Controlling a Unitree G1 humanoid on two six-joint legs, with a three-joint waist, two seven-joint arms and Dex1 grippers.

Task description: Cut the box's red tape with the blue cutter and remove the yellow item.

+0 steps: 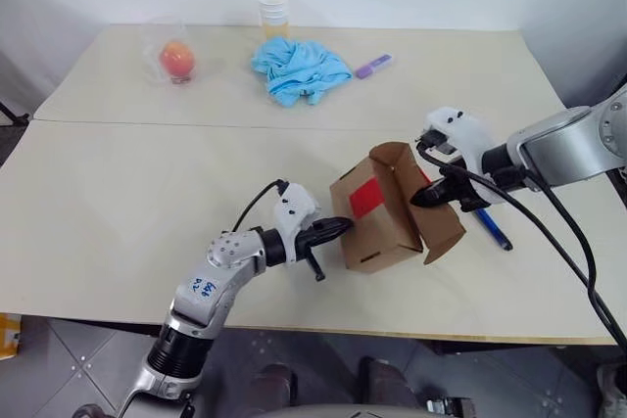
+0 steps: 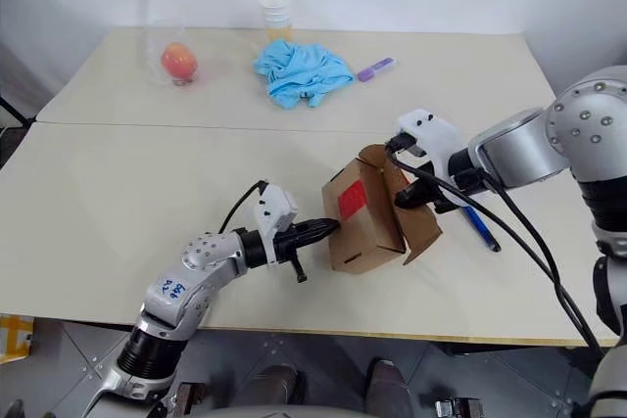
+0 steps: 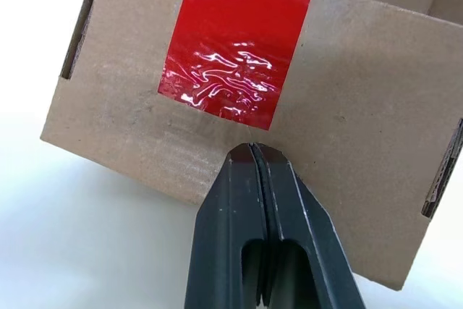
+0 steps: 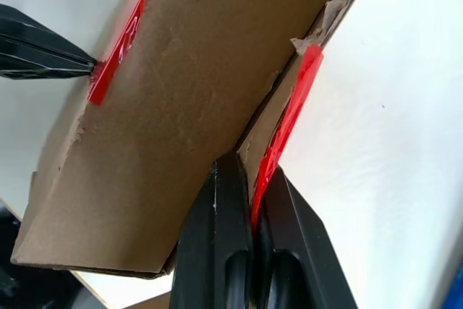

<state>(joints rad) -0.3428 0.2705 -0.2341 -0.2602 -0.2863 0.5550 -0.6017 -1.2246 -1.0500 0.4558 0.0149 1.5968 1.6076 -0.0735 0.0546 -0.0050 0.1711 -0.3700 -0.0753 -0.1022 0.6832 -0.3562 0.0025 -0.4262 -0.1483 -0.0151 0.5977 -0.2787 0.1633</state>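
The brown box (image 1: 392,227) stands tilted near the table's front edge, its top open and one flap (image 1: 438,222) hanging to the right. Red tape (image 1: 367,199) covers a patch on its left face. My left gripper (image 1: 342,227) is shut, its tips pressed against the box wall just below the red tape (image 3: 235,41). My right gripper (image 1: 424,198) is shut on the opened flap, where a torn strip of red tape (image 4: 289,117) runs along the edge. The blue cutter (image 1: 493,228) lies on the table right of the box. The yellow item is hidden.
At the back of the table sit an orange-red fruit in clear plastic (image 1: 177,59), a crumpled light-blue cloth (image 1: 299,68), a purple marker (image 1: 372,67) and stacked cups (image 1: 274,12). A seam (image 1: 196,125) crosses the table behind the box.
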